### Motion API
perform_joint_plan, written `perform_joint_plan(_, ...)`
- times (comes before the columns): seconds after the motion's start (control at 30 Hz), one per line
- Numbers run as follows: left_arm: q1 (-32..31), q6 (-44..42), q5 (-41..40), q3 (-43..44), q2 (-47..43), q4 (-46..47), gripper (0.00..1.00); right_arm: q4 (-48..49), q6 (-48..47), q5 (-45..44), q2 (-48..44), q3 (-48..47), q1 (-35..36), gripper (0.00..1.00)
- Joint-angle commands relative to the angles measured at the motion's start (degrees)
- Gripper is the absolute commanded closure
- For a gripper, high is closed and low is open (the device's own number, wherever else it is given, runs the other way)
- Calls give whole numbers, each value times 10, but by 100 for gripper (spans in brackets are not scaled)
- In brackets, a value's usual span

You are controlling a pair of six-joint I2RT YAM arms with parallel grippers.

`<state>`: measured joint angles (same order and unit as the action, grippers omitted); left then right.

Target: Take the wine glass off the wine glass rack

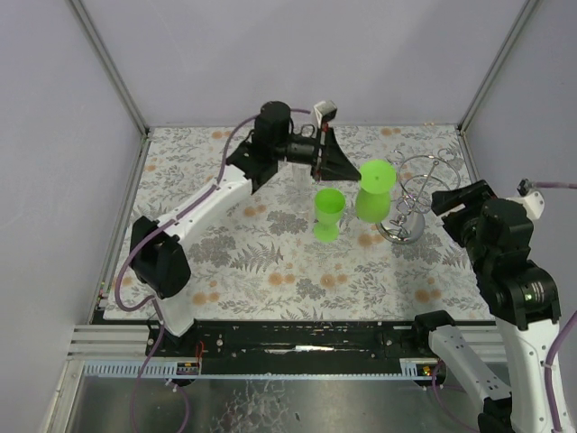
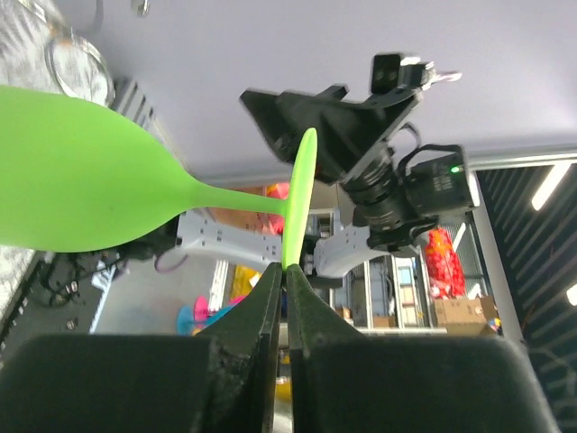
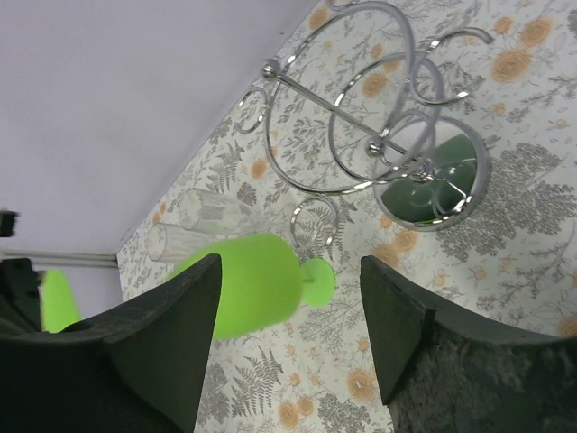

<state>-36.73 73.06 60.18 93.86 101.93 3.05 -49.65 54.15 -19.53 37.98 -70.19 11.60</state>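
**Left gripper holds the wine glass by its foot, just left of the rack**

Top view. Your left gripper (image 1: pixel 350 168) reaches in from the left of the wine glass rack (image 1: pixel 422 185). It is clamped on the rim of the foot of the green wine glass (image 1: pixel 371 194). The glass hangs inverted, foot up and bowl down, just beside the rack on its left, above the floral table (image 1: pixel 270 266). From this angle you cannot tell whether the bowl is fully clear of the rack's nearest wire loop. A second green glass (image 1: pixel 327 215) stands upright on the table. It is farther left of the rack, near the held glass but apart from it.

Left wrist view. The two fingers (image 2: pixel 269 302) are pressed together on the thin edge of the foot disc. The stem runs sideways from the foot to the bowl, which fills the left of the picture. Part of the rack's wire shows in the upper left corner, beyond the bowl.

Right wrist view. Your right gripper (image 3: pixel 288 266) hovers on the rack's right side. Its jaws are spread wide and it is well apart from the wire. The rack stands upright on its round, mirror-like base, with the central post and looped arms rising from it.
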Motion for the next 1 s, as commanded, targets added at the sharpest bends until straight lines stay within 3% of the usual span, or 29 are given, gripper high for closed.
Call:
perform_joint_plan(0.0, 68, -22, 20, 86, -18, 12, 100, 76, -34, 35, 48, -41, -1, 30)
perform_joint_plan(0.23, 220, -106, 42, 247, 16, -36, 100, 151, -82, 130, 170, -115, -1, 30)
perform_joint_plan(0.37, 303, -286, 29, 357, 47, -158, 100, 185, -112, 233, 265, -184, -1, 29)
perform_joint_plan(0.47, 331, -458, -22, 385, 45, -254, 100, 191, -128, 327, 346, -252, -2, 29)
perform_joint_plan(0.53, 330, -584, -69, 367, 24, -295, 100, 192, -131, 374, 388, -291, -2, 29)
perform_joint_plan(0.73, 285, -898, -203, 222, -93, -299, 100, 179, -146, 433, 461, -366, -2, 29)
perform_joint_plan(0.97, 222, -1070, -239, 71, -188, -292, 100, 160, -166, 449, 479, -387, -1, 29)
